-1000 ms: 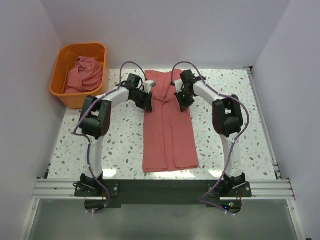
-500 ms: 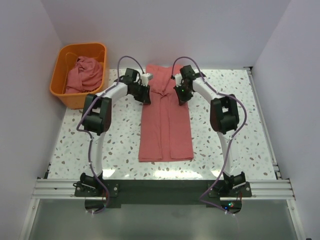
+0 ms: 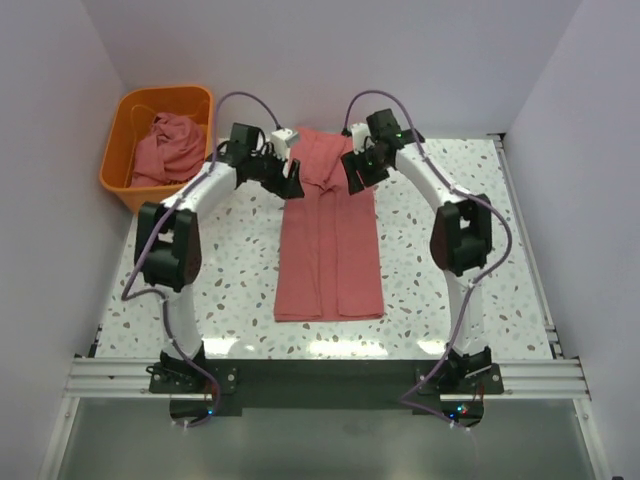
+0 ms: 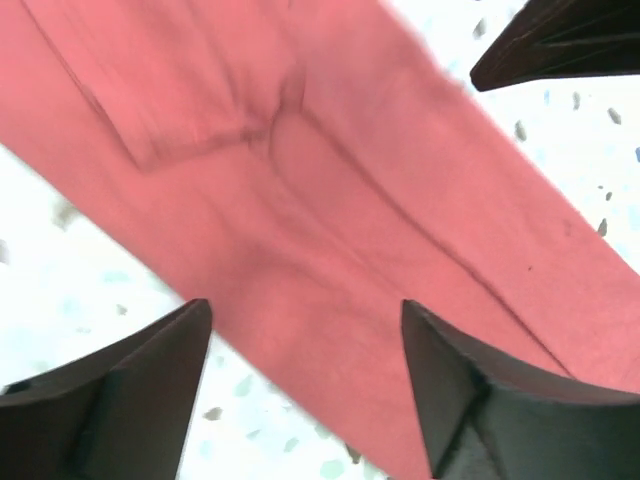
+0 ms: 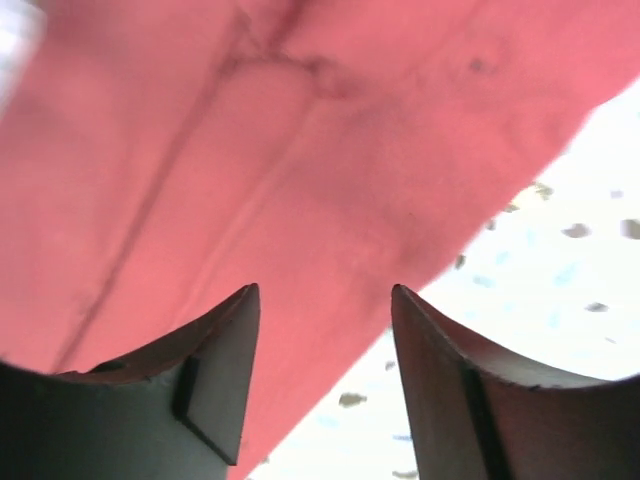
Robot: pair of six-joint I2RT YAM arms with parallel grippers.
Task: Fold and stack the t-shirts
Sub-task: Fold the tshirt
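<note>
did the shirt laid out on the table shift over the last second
Yes. The t-shirt slid toward the back wall: its near hem lies farther from the metal rail at the near edge than before.

Wide bare bench [image 3: 230, 270] opens either side of the long t-shirt [image 3: 330, 260], room to pass there. Orange basket [image 3: 140, 195] blocks the far-left corner. Left hand [image 3: 292, 183] and right hand [image 3: 355, 180] crowd the t-shirt's far end.

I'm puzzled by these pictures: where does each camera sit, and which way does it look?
Top: above, behind the arms, looking down on table, t-shirt and basket; both arms show.
Left wrist: on the left arm, looking down at the t-shirt past the open left claw.
Right wrist: same, past the open right claw.
All share the t-shirt.
</note>
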